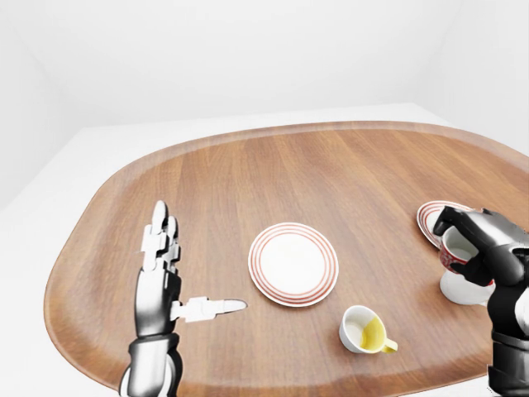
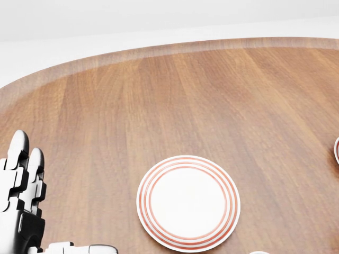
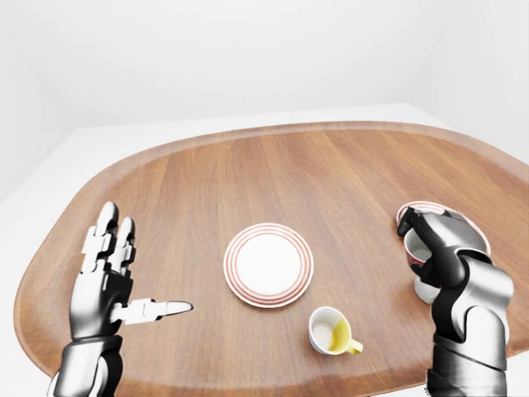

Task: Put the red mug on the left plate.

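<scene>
Two plates, two mugs and both hands are on view over one wooden desk (image 1: 248, 174), which fills most of each picture and is oval with a low raised rim. The left plate (image 1: 293, 264), white with red rings, lies flat near the middle of the left-eye view and carries nothing. The right plate (image 1: 431, 217) sits at the right edge of that view, largely hidden by the right hand. The left hand (image 1: 163, 269) stands upright over the desk to the left of the left plate, fingers straight and thumb stuck out sideways, open and holding nothing. The right hand (image 3: 436, 248) is closed round the red mug (image 3: 420, 252), fingers wrapped over its rim and wall; the mug appears tilted, and whether it is clear of the right plate cannot be told. A white object (image 1: 464, 289) shows just below the mug; its nature is unclear. A yellow mug (image 1: 364, 329) rests on the desk below and to the right of the left plate, handle pointing right. Judgement: the red mug looks like rigid glazed ceramic, light for this hand, smooth and so liable to slip or rotate in a three-finger hold, and breakable if dropped. A grip across the body, low on the wall, should be the surer hold. The carry must pass the yellow mug.
</scene>
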Controlling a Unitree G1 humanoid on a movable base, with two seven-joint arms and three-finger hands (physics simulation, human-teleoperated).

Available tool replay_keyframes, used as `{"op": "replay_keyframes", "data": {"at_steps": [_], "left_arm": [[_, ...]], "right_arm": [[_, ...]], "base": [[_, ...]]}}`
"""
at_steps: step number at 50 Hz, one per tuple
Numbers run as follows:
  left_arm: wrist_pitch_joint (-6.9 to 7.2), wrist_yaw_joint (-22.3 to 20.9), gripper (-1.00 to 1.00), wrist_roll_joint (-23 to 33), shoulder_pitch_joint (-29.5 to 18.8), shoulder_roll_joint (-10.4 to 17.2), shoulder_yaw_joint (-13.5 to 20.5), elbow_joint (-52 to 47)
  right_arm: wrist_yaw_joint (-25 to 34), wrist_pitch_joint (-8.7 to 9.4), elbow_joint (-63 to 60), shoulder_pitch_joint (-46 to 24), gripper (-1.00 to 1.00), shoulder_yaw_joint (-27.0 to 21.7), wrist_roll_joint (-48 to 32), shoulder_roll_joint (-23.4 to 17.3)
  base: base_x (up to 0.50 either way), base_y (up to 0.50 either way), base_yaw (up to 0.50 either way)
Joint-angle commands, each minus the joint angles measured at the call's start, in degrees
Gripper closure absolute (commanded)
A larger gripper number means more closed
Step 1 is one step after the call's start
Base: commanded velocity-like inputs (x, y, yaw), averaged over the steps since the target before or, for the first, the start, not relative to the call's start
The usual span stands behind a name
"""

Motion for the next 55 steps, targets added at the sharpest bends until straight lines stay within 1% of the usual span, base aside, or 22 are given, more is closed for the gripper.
{"op": "replay_keyframes", "data": {"at_steps": [1, 2, 4, 5, 6, 8, 9, 11, 12, 13, 15, 23, 25, 30, 31, 33, 35, 36, 40, 52, 55], "left_arm": [[-0.17, -0.5, -1.0, -0.7, -0.1, -0.2, 0.6, 0.3], [-0.26, -0.5, -1.0, -0.4, -0.2, -0.2, 0.5, 0.6], [-0.55, -0.3, -1.0, 0.1, -0.2, -0.2, 0.1, 0.9], [-0.33, -0.4, -1.0, -0.1, -0.2, -0.2, 0.3, 0.7], [-0.09, -0.5, -1.0, -0.6, -0.3, -0.1, 0.6, 0.4], [-0.13, -0.5, -1.0, -0.7, -0.4, -0.2, 1.0, 0.6], [-0.22, -0.5, -1.0, -0.6, -0.5, -0.3, 1.1, 1.0], [-0.49, -0.6, -1.0, -0.7, -0.3, -0.3, 1.1, 1.0], [-0.63, -0.6, -1.0, -0.6, -0.2, -0.3, 1.2, 1.0], [-0.83, -0.8, -1.0, -0.9, 0.1, -0.3, 1.4, 0.9], [-0.87, -0.9, -1.0, -1.2, 0.1, -0.4, 1.9, 0.8], [-1.16, -1.0, -1.0, -0.9, 0.3, -0.8, 1.9, 0.8], [-1.19, -1.1, -1.0, -1.0, 0.5, -0.8, 2.0, 0.6], [-1.32, -1.1, -1.0, -1.0, 0.5, -0.9, 1.9, 0.6], [-1.33, -0.9, -1.0, -0.5, 0.1, -1.0, 1.5, 1.3], [-1.25, -0.6, -1.0, -0.1, -0.2, -0.9, 1.1, 1.6], [-1.22, -0.5, -1.0, 0.1, 0.0, -0.7, 0.7, 1.4], [-1.35, -0.7, -1.0, -0.2, 0.3, -0.5, 0.8, 1.0], [-1.13, -0.9, -1.0, -1.1, 0.2, -0.5, 1.7, 0.9], [-0.85, -0.9, -1.0, -0.7, 0.2, -0.5, 1.3, 0.6], [-0.63, -1.0, -1.0, -1.1, -0.2, -0.6, 1.8, 0.8]], "right_arm": [[-5.6, 0.04, 9.8, -38.2, 1.0, 18.1, 7.9, -3.2], [-9.2, 0.04, 15.1, -42.1, 1.0, 19.0, 9.6, -1.7], [-13.7, 0.04, 23.3, -46.9, 1.0, 20.5, 12.5, 0.1], [-19.0, 0.04, 34.3, -53.0, 1.0, 22.1, 15.0, 2.2], [-23.0, 0.04, 42.5, -57.4, 1.0, 23.1, 16.5, 3.3], [-27.3, 0.04, 52.7, -62.6, 1.0, 24.7, 18.4, 4.6], [-30.6, 0.04, 60.5, -66.8, 1.0, 25.8, 19.1, 6.5], [-33.1, 0.04, 67.5, -70.1, 1.0, 27.1, 20.0, 8.4], [-33.9, 0.04, 69.5, -71.0, 1.0, 27.6, 20.2, 9.1], [-34.6, 0.04, 72.1, -71.9, 1.0, 28.7, 20.1, 11.0], [-35.3, 0.04, 74.3, -72.7, 1.0, 29.4, 20.2, 13.1], [-37.3, 0.04, 78.8, -72.1, 1.0, 30.7, 20.0, 18.9], [-37.8, 0.04, 79.4, -71.6, 1.0, 30.6, 20.1, 19.8], [-37.7, 0.04, 80.8, -69.0, 1.0, 30.4, 20.4, 22.1], [-38.1, 0.04, 81.0, -67.8, 1.0, 30.0, 21.3, 23.3], [-38.5, 0.04, 81.3, -66.7, 1.0, 30.1, 21.6, 24.5], [-38.5, 0.04, 81.8, -65.1, 1.0, 30.8, 21.1, 25.8], [-39.5, 0.04, 82.2, -63.7, 1.0, 31.0, 20.8, 26.6], [-39.6, 0.04, 82.6, -61.3, 1.0, 30.8, 20.4, 27.2], [-41.4, 0.04, 83.7, -53.7, 1.0, 29.8, 20.6, 27.7], [-40.6, 0.04, 83.9, -52.3, 1.0, 29.8, 20.1, 28.0]], "base": [[0.0, 0.0, 0.0], [0.0, 0.0, 0.0], [0.0, 0.0, 0.0], [0.0, 0.0, 0.0], [0.0, 0.0, 0.01], [0.01, 0.0, 0.0], [0.0, 0.0, 0.0], [0.0, 0.0, 0.0], [0.0, 0.0, 0.0], [0.0, 0.0, 0.0], [0.0, 0.0, 0.0], [0.0, 0.0, 0.0], [0.0, 0.0, 0.0], [0.0, 0.0, 0.0], [0.0, 0.0, 0.0], [0.0, 0.0, 0.0], [0.0, 0.0, 0.0], [0.0, 0.0, 0.0], [0.0, 0.0, 0.0], [0.0, 0.0, 0.0], [0.0, 0.0, 0.0]]}}
